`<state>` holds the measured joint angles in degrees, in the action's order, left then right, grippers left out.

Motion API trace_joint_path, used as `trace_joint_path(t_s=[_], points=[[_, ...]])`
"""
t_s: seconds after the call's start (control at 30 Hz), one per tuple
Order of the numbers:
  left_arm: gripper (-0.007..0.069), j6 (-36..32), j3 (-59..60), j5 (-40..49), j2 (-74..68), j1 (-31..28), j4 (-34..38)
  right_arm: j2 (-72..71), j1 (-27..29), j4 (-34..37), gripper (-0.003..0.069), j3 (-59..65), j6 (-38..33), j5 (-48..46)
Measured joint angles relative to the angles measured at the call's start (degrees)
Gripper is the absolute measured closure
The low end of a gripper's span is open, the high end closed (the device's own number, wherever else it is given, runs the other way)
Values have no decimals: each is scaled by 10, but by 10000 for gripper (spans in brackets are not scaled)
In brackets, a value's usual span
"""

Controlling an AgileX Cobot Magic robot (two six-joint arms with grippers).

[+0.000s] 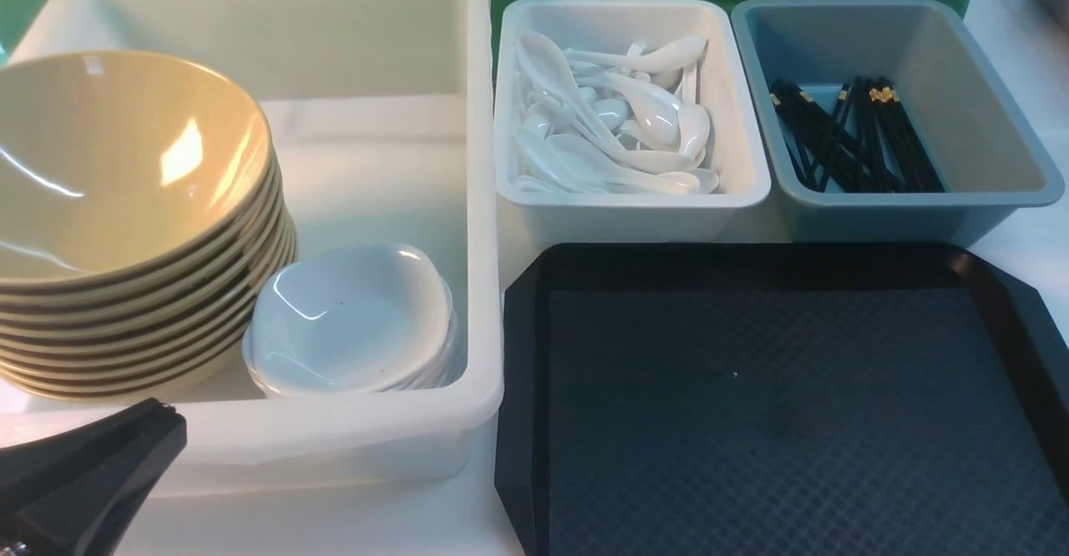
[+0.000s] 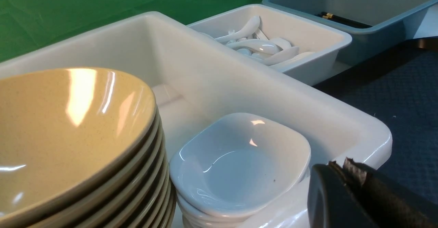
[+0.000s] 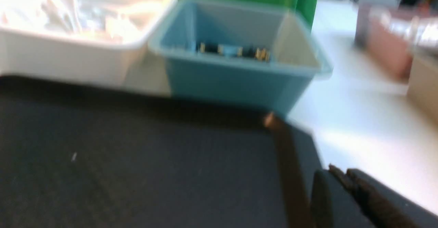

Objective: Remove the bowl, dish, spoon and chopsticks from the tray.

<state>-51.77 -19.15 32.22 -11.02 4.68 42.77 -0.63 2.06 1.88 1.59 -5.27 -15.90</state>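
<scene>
The left tool (image 2: 344, 164) is closed and empty, the right tool (image 3: 338, 169) nearly closed and empty (bowl, dish, spoon and chopsticks presumably among the stacked bowls (image 1: 125, 172), stacked dishes (image 1: 351, 318), spoons (image 1: 618, 122) and black chopsticks (image 1: 860, 134) in their bins, none visible on the tray (image 1: 785, 406)), and a low leftward sweep could topple the leaning bowls.

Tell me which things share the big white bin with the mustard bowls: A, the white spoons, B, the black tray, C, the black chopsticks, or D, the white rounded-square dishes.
D: the white dishes sit beside the stacked mustard bowls inside the big white bin.
</scene>
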Motion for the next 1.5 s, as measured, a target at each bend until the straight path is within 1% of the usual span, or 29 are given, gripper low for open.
trace_joint_path(t_s=[0.1,1.0,1.07,1.13,1.2,1.27,1.33,1.4,1.5], points=[[625,0,0,3,0,0,0,0,2,0,580,0,10,-24],[625,0,0,10,2,0,0,0,2,0,561,0,10,-24],[625,1,1,10,8,0,-6,0,2,0,561,0,10,-24],[625,4,10,-11,35,0,-40,0,2,0,561,0,10,-24],[625,22,26,-53,59,0,-65,0,2,0,561,0,10,-24],[625,65,50,-114,81,0,-94,0,2,0,560,0,10,-24],[625,92,63,-145,90,0,-118,0,2,0,559,0,10,-24],[625,183,105,-217,110,0,-206,0,2,0,556,0,10,-24],[625,294,154,-279,116,0,-311,0,2,0,550,0,10,-24]])
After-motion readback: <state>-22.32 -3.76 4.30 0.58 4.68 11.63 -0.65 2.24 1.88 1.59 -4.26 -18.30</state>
